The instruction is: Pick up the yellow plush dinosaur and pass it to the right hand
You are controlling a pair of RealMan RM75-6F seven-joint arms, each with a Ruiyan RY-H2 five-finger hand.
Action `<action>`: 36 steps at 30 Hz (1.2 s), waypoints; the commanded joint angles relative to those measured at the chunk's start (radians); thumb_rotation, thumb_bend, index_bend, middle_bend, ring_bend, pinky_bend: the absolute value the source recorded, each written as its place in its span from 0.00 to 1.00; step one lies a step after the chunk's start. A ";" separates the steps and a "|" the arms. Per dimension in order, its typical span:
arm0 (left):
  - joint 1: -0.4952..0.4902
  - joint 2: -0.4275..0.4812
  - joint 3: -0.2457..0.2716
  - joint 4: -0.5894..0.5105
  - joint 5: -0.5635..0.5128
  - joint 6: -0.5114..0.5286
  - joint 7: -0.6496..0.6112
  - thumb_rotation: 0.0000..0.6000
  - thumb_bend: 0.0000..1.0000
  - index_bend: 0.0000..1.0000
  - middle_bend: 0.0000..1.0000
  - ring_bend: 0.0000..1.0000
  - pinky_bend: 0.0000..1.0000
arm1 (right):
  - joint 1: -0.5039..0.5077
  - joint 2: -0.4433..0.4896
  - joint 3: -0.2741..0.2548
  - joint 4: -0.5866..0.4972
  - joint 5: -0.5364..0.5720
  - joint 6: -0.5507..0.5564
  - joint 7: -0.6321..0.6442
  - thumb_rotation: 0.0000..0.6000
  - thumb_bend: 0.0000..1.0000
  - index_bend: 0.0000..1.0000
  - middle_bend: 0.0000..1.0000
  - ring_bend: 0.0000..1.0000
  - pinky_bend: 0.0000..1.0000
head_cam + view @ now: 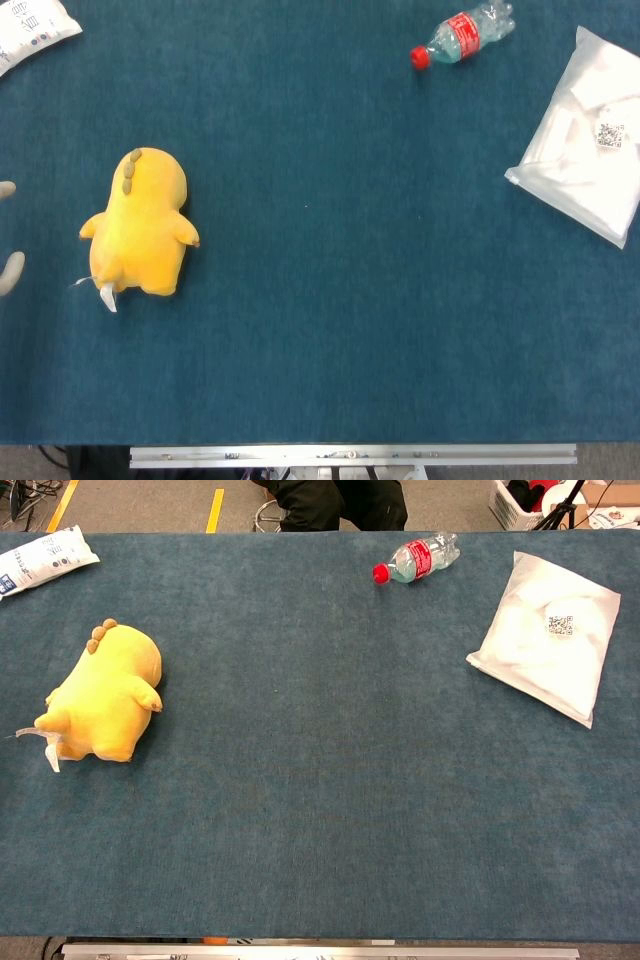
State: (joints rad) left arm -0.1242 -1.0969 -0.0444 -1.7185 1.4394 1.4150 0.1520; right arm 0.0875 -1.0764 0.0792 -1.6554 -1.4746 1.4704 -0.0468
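The yellow plush dinosaur lies on its front on the blue table at the left, its head pointing away and a white tag at its tail end. The chest view shows the dinosaur in the same place, untouched. Two pale fingertips of my left hand poke in at the left edge of the head view, spread apart, a short way left of the dinosaur and not touching it. They hold nothing. The rest of that hand is out of frame. My right hand is in neither view.
A plastic bottle with a red cap and label lies at the back right. A white bagged package lies at the right edge. Another white packet sits at the back left corner.
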 commanded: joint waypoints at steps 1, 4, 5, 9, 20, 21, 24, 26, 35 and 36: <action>0.000 0.001 0.000 0.000 -0.001 0.001 0.000 1.00 0.28 0.21 0.20 0.17 0.29 | -0.003 0.004 -0.003 -0.002 -0.003 0.002 0.001 1.00 0.05 0.36 0.37 0.30 0.34; -0.001 -0.001 -0.001 -0.002 -0.002 0.001 0.002 1.00 0.28 0.21 0.20 0.17 0.29 | -0.005 0.010 -0.005 -0.004 -0.001 0.000 0.007 1.00 0.05 0.36 0.37 0.30 0.34; -0.002 -0.002 -0.001 -0.003 0.000 0.000 0.002 1.00 0.28 0.21 0.20 0.17 0.29 | -0.006 0.011 -0.004 -0.004 -0.002 0.002 0.011 1.00 0.05 0.36 0.37 0.30 0.34; -0.018 0.016 0.007 -0.022 0.008 -0.035 -0.023 1.00 0.28 0.21 0.20 0.17 0.29 | 0.000 0.020 0.003 -0.005 -0.009 0.004 0.019 1.00 0.04 0.36 0.37 0.30 0.34; -0.166 0.084 0.053 0.035 0.126 -0.277 -0.266 1.00 0.28 0.16 0.13 0.08 0.26 | 0.035 0.032 0.022 -0.021 -0.013 -0.025 0.008 1.00 0.05 0.36 0.37 0.30 0.34; -0.176 0.084 0.053 0.040 0.128 -0.290 -0.279 1.00 0.28 0.15 0.13 0.08 0.26 | 0.036 0.032 0.022 -0.020 -0.012 -0.027 0.009 1.00 0.05 0.36 0.37 0.30 0.34; -0.198 0.078 0.048 0.037 0.111 -0.320 -0.302 1.00 0.28 0.12 0.11 0.06 0.26 | 0.039 0.031 0.021 -0.017 -0.006 -0.035 0.012 1.00 0.05 0.36 0.37 0.30 0.34; -0.207 0.070 0.043 0.031 0.099 -0.330 -0.295 1.00 0.27 0.09 0.10 0.06 0.26 | 0.040 0.030 0.020 -0.013 -0.003 -0.038 0.014 1.00 0.05 0.36 0.37 0.30 0.34; -0.231 0.046 0.031 -0.036 0.005 -0.379 -0.243 0.94 0.17 0.00 0.05 0.02 0.25 | 0.037 0.033 0.018 0.004 0.012 -0.043 0.033 1.00 0.05 0.36 0.37 0.30 0.34; -0.232 0.044 0.026 -0.052 -0.009 -0.378 -0.240 0.92 0.17 0.00 0.05 0.01 0.25 | 0.037 0.033 0.018 0.007 0.015 -0.045 0.037 1.00 0.05 0.36 0.37 0.30 0.34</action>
State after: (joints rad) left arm -0.3532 -1.0495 -0.0114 -1.7515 1.4482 1.0380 -0.0938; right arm 0.1244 -1.0434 0.0977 -1.6500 -1.4610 1.4263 -0.0115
